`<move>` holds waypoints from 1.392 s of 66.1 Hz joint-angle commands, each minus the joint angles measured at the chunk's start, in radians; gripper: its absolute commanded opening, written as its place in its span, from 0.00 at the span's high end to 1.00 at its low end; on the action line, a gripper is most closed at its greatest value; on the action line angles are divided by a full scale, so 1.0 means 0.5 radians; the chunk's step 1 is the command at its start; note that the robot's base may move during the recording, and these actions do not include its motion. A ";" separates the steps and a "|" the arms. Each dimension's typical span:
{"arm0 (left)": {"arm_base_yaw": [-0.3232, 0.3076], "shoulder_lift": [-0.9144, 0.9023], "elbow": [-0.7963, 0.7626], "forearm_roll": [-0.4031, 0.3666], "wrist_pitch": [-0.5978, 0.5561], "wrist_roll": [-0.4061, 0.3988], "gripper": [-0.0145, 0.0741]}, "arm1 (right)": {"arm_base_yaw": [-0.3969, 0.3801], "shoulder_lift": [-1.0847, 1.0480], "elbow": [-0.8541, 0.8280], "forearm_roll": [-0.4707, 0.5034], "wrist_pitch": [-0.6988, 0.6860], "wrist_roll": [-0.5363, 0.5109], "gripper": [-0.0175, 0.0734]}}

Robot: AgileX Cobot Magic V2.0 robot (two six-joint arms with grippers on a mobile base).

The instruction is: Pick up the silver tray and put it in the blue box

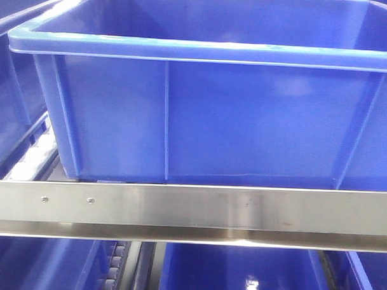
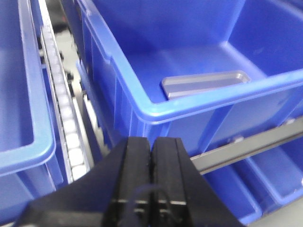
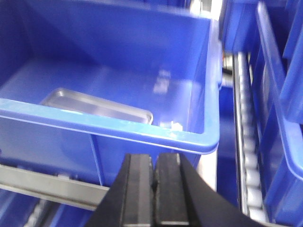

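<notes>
Silver tray (image 2: 206,82) lies flat on the floor of our blue box (image 1: 201,113), close behind its near wall. We keep both grippers outside that rim: left gripper (image 2: 151,156) fingers pressed together, empty; right gripper (image 3: 154,175) likewise closed on nothing.

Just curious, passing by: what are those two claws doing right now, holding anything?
Left gripper: closed, holding nothing.
Right gripper: closed, holding nothing.
</notes>
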 commanded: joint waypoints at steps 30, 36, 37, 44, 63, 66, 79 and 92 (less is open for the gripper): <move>-0.009 0.013 -0.054 -0.007 -0.173 -0.001 0.94 | 0.002 0.020 -0.042 -0.066 -0.152 -0.027 0.75; -0.009 0.013 -0.054 -0.007 -0.173 -0.001 0.94 | 0.002 0.020 -0.042 -0.066 -0.152 -0.027 0.75; -0.009 0.013 -0.050 -0.017 -0.173 -0.001 0.94 | 0.002 0.020 -0.042 -0.066 -0.152 -0.027 0.75; 0.020 0.013 -0.050 -0.158 -0.173 -0.001 0.94 | 0.002 0.020 -0.042 -0.066 -0.152 -0.027 0.75; 0.644 -0.218 0.365 -0.401 -0.624 0.394 0.94 | 0.002 0.020 -0.042 -0.066 -0.152 -0.027 0.75; 0.737 -0.282 0.455 -0.433 -0.740 0.452 0.94 | 0.002 0.020 -0.042 -0.066 -0.152 -0.027 0.75; 1.108 -0.578 0.931 -0.523 -1.077 0.478 0.94 | 0.002 0.020 -0.042 -0.066 -0.152 -0.027 0.75; 1.281 -0.769 1.101 -0.648 -0.988 0.478 0.94 | 0.002 0.020 -0.042 -0.066 -0.150 -0.027 0.75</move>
